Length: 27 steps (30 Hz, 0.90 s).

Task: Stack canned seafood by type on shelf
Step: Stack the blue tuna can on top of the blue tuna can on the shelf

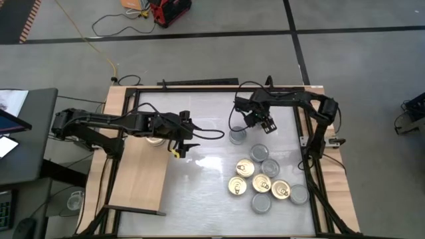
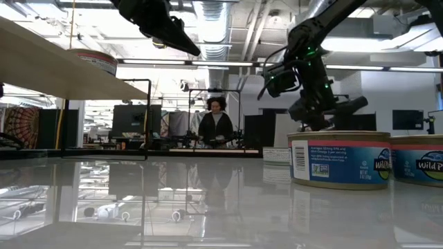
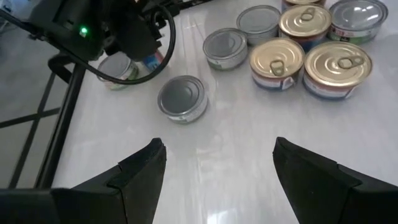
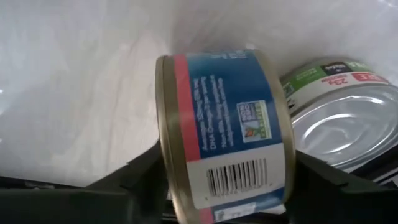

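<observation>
The shelf is a light wooden board in a black frame at the table's left; one tin lies on it, under my left arm. My left gripper hovers open just right of the shelf, with nothing between its fingers. My right gripper is near the table's far right, shut on a blue-labelled gold-rimmed tin. A green-labelled silver-topped tin lies flat just behind it. Another silver-topped tin lies alone on the table. Several gold-topped and silver-topped tins cluster at the near right. My right gripper pinches the blue-labelled tin between its two fingers, one on each flat face near the rim. The fingers come steeply from above. The tin is held on edge, its side wall toward the wrist camera. Whether its lower edge rests on the table cannot be told.
The white tabletop lies bare between the shelf and the tin cluster. A black frame borders the table. Two tins stand close before the low camera. A person sits in the room beyond the table.
</observation>
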Tool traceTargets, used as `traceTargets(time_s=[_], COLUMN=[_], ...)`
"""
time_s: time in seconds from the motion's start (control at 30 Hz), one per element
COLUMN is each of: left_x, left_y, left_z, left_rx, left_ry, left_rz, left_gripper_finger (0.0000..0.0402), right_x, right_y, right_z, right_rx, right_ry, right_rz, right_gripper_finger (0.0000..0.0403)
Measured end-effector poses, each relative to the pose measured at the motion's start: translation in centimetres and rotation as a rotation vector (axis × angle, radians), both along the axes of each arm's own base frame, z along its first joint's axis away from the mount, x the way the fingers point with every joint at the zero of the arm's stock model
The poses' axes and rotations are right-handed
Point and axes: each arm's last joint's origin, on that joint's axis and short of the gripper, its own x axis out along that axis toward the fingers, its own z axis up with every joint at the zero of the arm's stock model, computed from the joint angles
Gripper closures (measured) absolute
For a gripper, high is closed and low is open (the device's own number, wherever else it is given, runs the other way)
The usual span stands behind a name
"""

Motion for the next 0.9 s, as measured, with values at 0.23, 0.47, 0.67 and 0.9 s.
traceTargets(time_s=[0.23,0.47,0.67,0.9], left_x=[0.0,0.4,0.6,1.6], left_y=[0.0,0.2,0.0,-2.1], left_z=[0.0,1.0,2.1,1.0], left_rx=[0.049,0.172,0.272,0.753], left_ry=[0.012,-0.089,-0.172,-0.035], left_rz=[-0.017,-0.006,-0.011,-0.204], left_gripper_finger=[0.0118,0.0118,0.0118,0.0118], right_x=[-0.3,-0.5,-0.6,0.0], right_y=[0.4,1.1,2.0,2.9], right_z=[0.7,5.4,10.7,15.0], right_rx=[-0.006,0.033,0.186,0.531], right_ry=[-0.004,-0.206,-0.627,-1.055], right_rz=[-0.048,-0.208,-0.352,-0.508], right_gripper_finger=[0.0198,0.0198,0.0181,0.0196])
